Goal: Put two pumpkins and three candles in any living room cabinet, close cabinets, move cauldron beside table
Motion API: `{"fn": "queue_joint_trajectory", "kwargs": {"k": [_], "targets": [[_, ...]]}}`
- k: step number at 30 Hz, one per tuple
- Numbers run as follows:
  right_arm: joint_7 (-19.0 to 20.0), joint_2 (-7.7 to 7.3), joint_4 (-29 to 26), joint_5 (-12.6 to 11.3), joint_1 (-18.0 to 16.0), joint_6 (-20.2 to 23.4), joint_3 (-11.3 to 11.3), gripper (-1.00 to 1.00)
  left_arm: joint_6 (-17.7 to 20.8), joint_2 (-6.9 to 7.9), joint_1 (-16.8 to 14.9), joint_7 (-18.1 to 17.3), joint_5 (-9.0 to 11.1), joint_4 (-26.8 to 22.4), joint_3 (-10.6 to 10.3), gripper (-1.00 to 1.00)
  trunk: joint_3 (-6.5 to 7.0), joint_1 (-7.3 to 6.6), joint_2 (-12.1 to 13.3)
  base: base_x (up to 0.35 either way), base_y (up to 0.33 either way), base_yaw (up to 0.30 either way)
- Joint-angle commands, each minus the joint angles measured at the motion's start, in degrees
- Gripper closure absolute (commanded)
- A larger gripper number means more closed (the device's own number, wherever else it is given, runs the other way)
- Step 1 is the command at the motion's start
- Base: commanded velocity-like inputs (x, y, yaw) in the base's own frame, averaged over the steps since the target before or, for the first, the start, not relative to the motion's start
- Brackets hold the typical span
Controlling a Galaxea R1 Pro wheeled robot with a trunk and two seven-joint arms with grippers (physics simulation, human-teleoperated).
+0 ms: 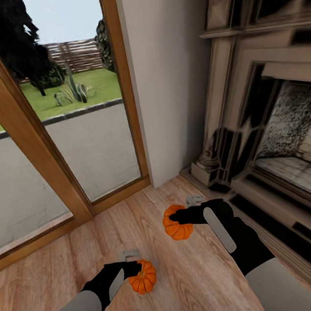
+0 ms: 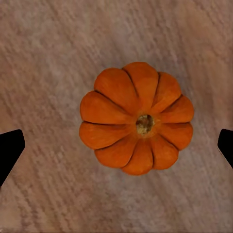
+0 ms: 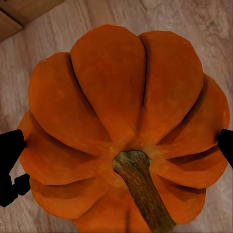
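Observation:
Two bright-orange pumpkins lie on the wooden floor. The nearer pumpkin (image 1: 143,279) (image 2: 137,118) sits below my left gripper (image 1: 134,268) (image 2: 116,145), which hovers above it, open, with its fingertips (image 2: 10,148) wide apart and clear of the pumpkin. Around the farther pumpkin (image 1: 177,226) (image 3: 126,126) my right gripper (image 1: 176,218) (image 3: 116,150) is lowered and open, one fingertip (image 3: 9,158) at each flank. I cannot tell if they touch it. Its brown stem points toward the right wrist camera.
A large stone fireplace (image 1: 268,110) with a raised hearth fills the right side, close to the farther pumpkin. A white wall (image 1: 169,74) stands behind it. Wood-framed glass doors (image 1: 74,137) to the garden run along the left. Open wooden floor (image 1: 54,278) lies at the left.

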Motion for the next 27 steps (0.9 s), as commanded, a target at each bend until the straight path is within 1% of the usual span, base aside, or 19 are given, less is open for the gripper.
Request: {"fn": "queue_joint_trajectory", "kwargs": {"k": [1,6,15,19,27], "targets": [[-0.43,0.00,-0.04,-0.61,-0.03,0.17,0.03,1.00,0.29,0.04,-0.01,0.20,0.57,-0.11,-0.56,-1.00,-0.05,0.00,-0.02,0.105,-0.014,0.000],[-0.43,-0.01,-0.04,-0.61,-0.04,0.17,0.03,1.00,0.29,0.04,-0.01,0.20,0.57,-0.11,-0.70,-1.00,-0.05,0.00,-0.02,0.142,-0.035,0.000],[-0.43,-0.07,-0.04,-0.61,-0.05,0.16,0.03,1.00,0.22,0.04,-0.01,0.21,0.57,-0.11,-0.72,-1.00,-0.05,0.00,-0.02,0.020,-0.074,0.000],[-0.42,-0.08,-0.04,-0.61,-0.03,0.16,0.03,1.00,0.20,0.04,-0.01,0.21,0.57,-0.11,-0.72,-1.00,-0.05,0.00,-0.02,0.007,-0.017,0.000],[-0.36,-0.04,-0.04,-0.61,-0.03,0.16,0.09,1.00,0.20,0.04,-0.01,0.21,0.66,-0.11,-0.72,-1.00,-0.05,0.00,-0.02,0.105,0.018,0.000]]}}
